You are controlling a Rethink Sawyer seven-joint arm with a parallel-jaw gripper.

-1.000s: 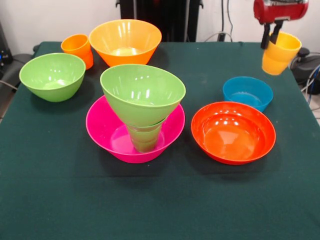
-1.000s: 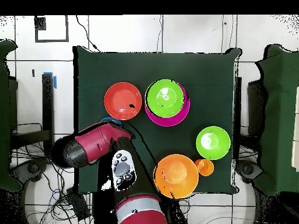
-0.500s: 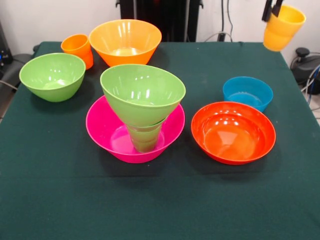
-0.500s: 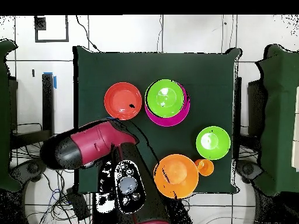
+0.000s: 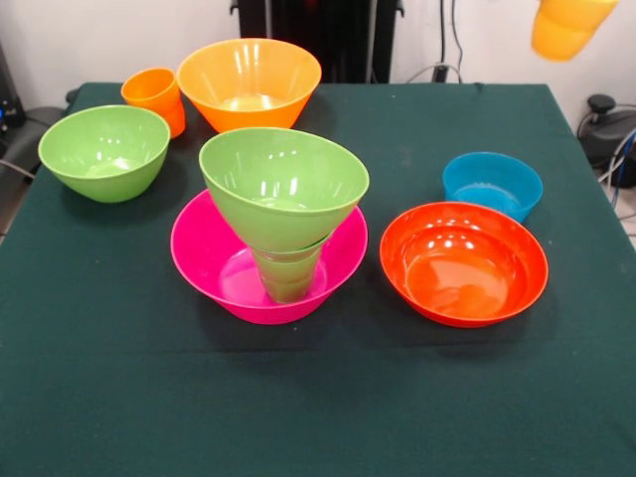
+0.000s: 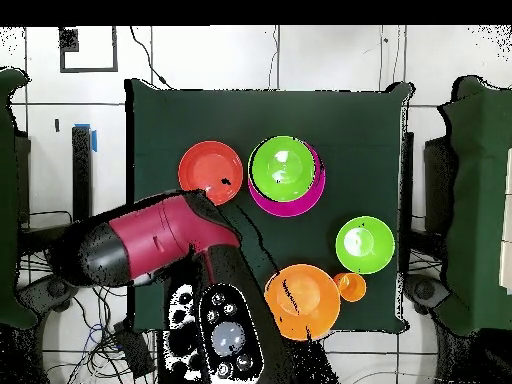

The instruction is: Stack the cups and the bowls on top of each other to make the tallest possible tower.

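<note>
The yellow-orange cup [image 5: 561, 25] hangs in the air at the top right edge of the front view, above the table's far right corner; its top is cut off. The gripper holding it is above that picture's edge and lies under the red arm head [image 6: 150, 245] in the overhead view. The tower stands mid-table: a pink bowl [image 5: 209, 263] as base, green pieces [image 5: 288, 273] inside it, and a large light green bowl [image 5: 283, 184] tilted on top. It also shows in the overhead view [image 6: 283, 168].
A red-orange bowl [image 5: 463, 260] and a blue bowl [image 5: 492, 182] sit right of the tower. A light green bowl [image 5: 104, 149], an orange cup [image 5: 154, 94] and an orange bowl [image 5: 248, 79] sit at the far left. The arm hides the blue bowl from overhead.
The yellow-orange cup has risen steadily in the gripper, from just above the table's far right corner to the top edge of the front view. The bowls have not moved.
</note>
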